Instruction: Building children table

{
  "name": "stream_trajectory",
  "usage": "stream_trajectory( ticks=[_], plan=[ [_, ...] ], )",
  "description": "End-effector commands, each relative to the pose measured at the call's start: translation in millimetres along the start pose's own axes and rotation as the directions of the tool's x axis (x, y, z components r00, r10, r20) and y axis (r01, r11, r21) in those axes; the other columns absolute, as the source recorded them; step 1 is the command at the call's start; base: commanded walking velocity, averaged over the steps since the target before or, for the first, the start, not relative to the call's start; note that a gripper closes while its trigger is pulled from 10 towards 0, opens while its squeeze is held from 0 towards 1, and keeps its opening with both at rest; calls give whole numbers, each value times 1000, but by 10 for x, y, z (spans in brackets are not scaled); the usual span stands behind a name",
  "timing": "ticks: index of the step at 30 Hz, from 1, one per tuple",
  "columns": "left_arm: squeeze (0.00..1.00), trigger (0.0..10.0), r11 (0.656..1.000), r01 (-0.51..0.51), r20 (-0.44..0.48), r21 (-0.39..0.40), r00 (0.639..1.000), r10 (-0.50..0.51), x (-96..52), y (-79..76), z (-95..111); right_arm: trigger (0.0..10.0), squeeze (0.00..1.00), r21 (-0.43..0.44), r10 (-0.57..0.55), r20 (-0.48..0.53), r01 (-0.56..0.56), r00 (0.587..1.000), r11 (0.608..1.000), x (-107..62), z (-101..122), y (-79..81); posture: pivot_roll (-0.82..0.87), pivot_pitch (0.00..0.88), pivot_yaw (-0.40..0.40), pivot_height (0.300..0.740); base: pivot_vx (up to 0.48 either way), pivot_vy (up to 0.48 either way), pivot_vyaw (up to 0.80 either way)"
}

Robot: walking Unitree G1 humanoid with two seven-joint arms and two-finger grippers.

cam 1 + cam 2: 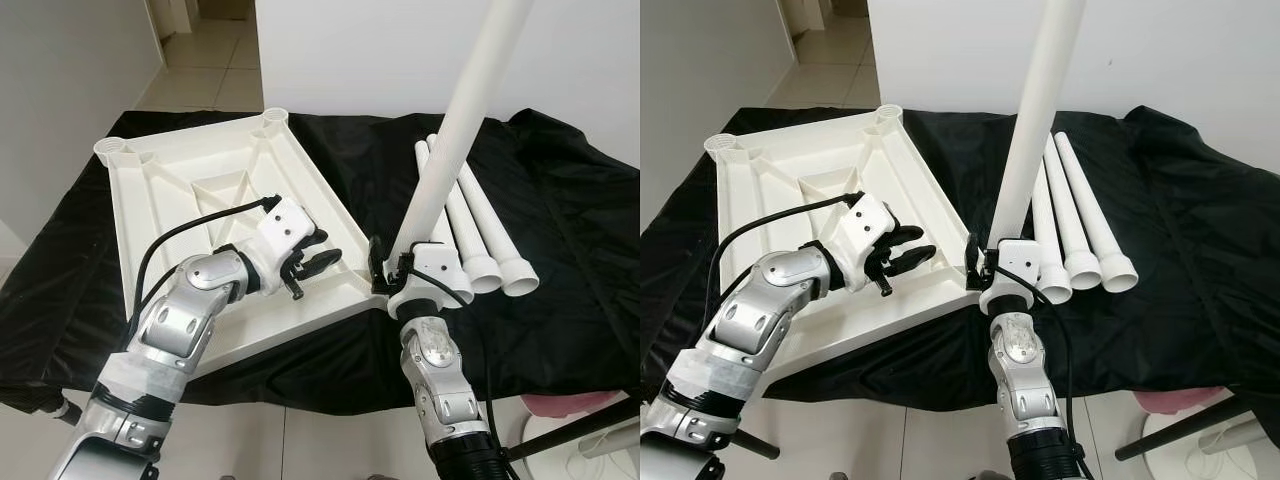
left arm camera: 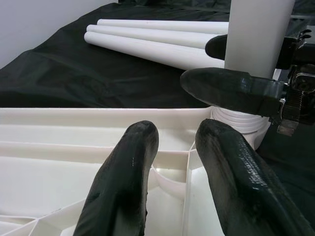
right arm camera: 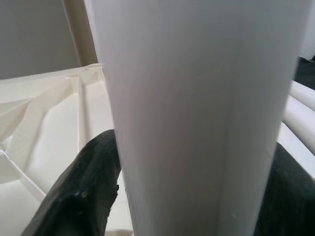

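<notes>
A white table top lies upside down on a black cloth, ribs facing up. My right gripper is shut on a white table leg, holding it upright, leaning slightly right, at the top's near right corner. In the right wrist view that leg stands between my black fingers. My left gripper hovers just above the top's near edge, close to the same corner, open with nothing between its fingers. The leg's ribbed base sits at the corner. Three more legs lie side by side to the right.
The black cloth covers the whole work surface. Two round corner sockets stand at the top's far end. A white wall rises behind, with a tiled floor at the far left. A pink object and a black bar sit at the lower right.
</notes>
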State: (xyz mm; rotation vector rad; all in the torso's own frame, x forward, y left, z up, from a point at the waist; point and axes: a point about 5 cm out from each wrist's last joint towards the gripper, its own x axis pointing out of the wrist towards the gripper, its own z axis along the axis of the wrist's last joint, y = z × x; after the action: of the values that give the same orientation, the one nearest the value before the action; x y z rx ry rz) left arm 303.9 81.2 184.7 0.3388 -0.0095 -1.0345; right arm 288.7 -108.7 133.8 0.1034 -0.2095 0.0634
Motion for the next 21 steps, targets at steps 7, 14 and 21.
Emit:
stream_trajectory(
  ticks=[7,14,21],
  plan=[
    [0,10000,999,-39,7,6,999,39,31,4,11,10000,0,-3,208,27,-208,978,978,74,97,-189,-28,0,0,740,0,0,0],
    [0,10000,999,33,29,-18,999,-33,169,-238,-2,10000,0,-22,403,-50,-404,914,914,127,35,-359,-42,0,0,740,0,0,0],
    [0,10000,996,75,33,-56,997,-73,241,-401,-39,10000,0,-30,503,-96,-508,859,861,124,-15,-421,-46,0,-3,740,0,0,0]
  ],
)
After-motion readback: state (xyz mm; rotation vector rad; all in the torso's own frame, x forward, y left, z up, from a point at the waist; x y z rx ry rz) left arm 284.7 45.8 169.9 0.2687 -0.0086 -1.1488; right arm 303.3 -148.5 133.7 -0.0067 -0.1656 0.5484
